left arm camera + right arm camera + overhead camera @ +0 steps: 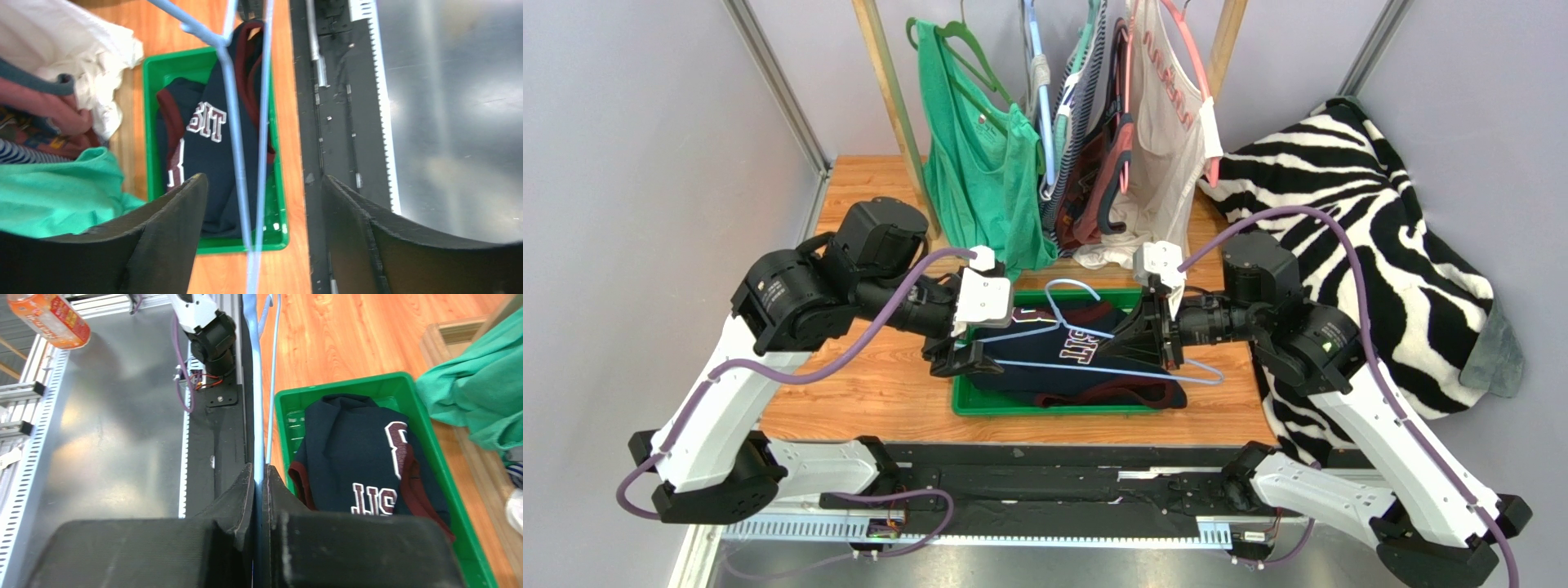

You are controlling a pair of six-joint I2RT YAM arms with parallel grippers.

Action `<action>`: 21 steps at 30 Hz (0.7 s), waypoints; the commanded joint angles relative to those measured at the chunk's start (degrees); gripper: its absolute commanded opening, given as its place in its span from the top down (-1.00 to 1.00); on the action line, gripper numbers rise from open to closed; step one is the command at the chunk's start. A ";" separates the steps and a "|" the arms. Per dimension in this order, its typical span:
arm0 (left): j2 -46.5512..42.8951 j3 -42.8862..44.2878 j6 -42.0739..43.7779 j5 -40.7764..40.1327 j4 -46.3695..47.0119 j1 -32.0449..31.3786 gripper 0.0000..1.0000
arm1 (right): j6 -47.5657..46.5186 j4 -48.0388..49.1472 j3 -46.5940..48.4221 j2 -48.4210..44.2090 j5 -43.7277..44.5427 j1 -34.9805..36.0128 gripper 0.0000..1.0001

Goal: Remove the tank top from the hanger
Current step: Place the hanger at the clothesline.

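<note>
The navy fabric tank top (pixel 1081 349) is showing maroon trim along its edges and maroon block lettering outlined in white. The plastic tray (pixel 175 64) is glowing bright green, and the thin wire hanger (pixel 236 153) is reading as pale blue. The wooden bench (pixel 848 386) is showing an orange-brown grain. An emerald green hanging garment (pixel 977 159) is contrasting with a white hanging top (pixel 1161 123) carrying red lettering, and a plush blanket (pixel 1382 208) is displaying bold black-and-white zebra stripes.
</note>
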 commanded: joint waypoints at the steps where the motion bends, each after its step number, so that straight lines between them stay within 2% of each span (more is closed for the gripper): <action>1: -1.01 0.99 1.39 5.50 -6.63 0.10 -0.42 | -2.38 2.09 4.13 -1.72 2.18 0.27 1.00; 5: -2.94 -1.73 0.51 5.68 -5.06 0.10 -0.34 | -2.20 3.05 4.39 -2.17 2.36 0.36 1.00; 10: -4.52 -4.55 0.16 0.59 0.92 0.10 -0.09 | -1.76 2.27 5.18 -1.55 1.48 0.18 1.00; 15: -5.58 -6.83 -1.51 -6.79 8.38 0.10 0.05 | -1.59 2.09 5.36 -1.73 0.61 0.27 1.00; 17: -5.50 -5.44 -1.34 -6.46 8.84 0.10 0.10 | -1.59 1.47 5.45 -1.38 0.69 0.27 1.00; 21: -3.47 3.95 -2.48 -1.97 5.15 0.10 0.01 | -1.41 0.85 5.01 -1.37 0.87 0.36 1.00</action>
